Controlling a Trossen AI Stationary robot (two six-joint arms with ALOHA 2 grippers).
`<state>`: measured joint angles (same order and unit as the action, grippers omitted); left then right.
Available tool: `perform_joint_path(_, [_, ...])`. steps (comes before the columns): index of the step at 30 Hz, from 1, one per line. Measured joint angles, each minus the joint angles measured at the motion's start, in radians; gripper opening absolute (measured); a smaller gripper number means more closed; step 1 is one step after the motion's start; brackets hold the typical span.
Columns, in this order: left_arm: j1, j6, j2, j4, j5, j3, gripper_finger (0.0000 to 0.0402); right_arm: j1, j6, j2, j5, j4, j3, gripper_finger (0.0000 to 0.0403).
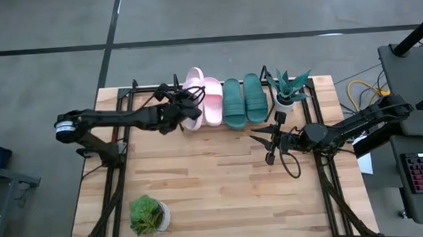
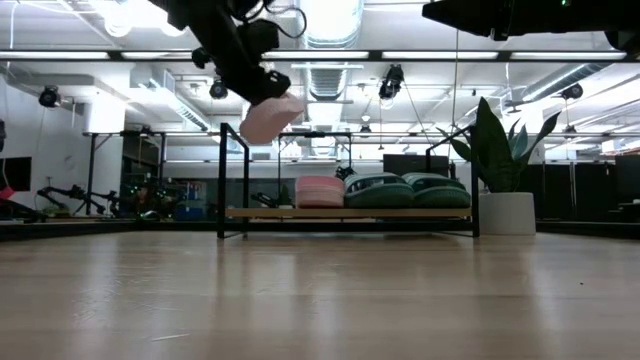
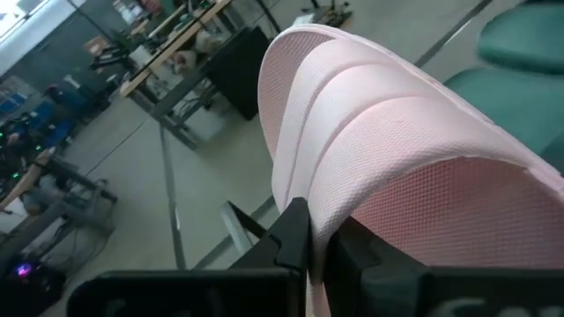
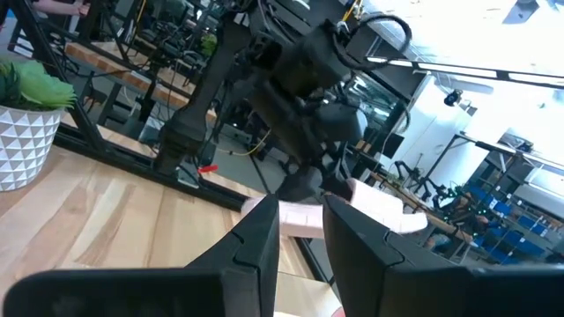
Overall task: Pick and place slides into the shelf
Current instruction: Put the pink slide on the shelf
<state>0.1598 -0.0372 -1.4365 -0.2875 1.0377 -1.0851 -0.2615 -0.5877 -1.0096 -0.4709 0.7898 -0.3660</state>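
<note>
Pink rubber filled my left wrist view: my left gripper was clamped on the last pink slide, its fingers pinching the sole edge, and it hung in the air above the left end of the shelf. 3 slides already lay on the board, 1 pink slide beside 2 teal slides, so I judged the open slot was the one at the left end, just beside the placed pink one. To do this well I needed to level the tilted slide, line it up parallel with its mate, lower it inside the black rods without catching the top rail, and only then release. My right gripper waited over the bare table with its fingers apart, holding nothing. From above, my own arm covered most of the carried slide and the empty slot, and the low view did not show how far back on the board the slide sat, so depth was a guess.
</note>
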Motion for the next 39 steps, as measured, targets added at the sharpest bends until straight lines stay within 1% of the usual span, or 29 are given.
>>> perform_joint_path(4, [0.023,0.005,-0.035,0.010,-0.004,-0.001,0.0000,0.000,0.000,0.000,0.000,0.000,0.000,0.0082])
perform_joint_path(7, [0.039,0.046,-0.073,0.039,-0.005,-0.001,0.0000,0.000,0.000,0.000,0.000,0.000,0.000,0.0082])
perform_joint_path(10, [0.057,0.054,-0.105,0.051,-0.004,-0.001,0.0000,0.000,0.000,0.000,0.000,0.000,0.000,0.0082])
perform_joint_path(17, [0.111,0.105,-0.171,0.049,0.030,-0.049,0.0000,0.000,0.000,0.000,0.000,0.000,0.000,0.0082])
perform_joint_path(23, [0.146,0.103,-0.226,-0.029,0.044,-0.099,0.0000,0.000,0.000,0.000,0.000,-0.001,0.000,0.0082])
perform_joint_path(31, [0.158,0.095,-0.306,-0.169,0.053,-0.157,0.0000,0.000,0.000,0.000,0.000,-0.001,0.000,0.0082])
perform_joint_path(39, [0.180,0.096,-0.362,-0.188,0.057,-0.196,0.0000,0.000,0.000,0.000,0.000,-0.001,0.000,0.0082])
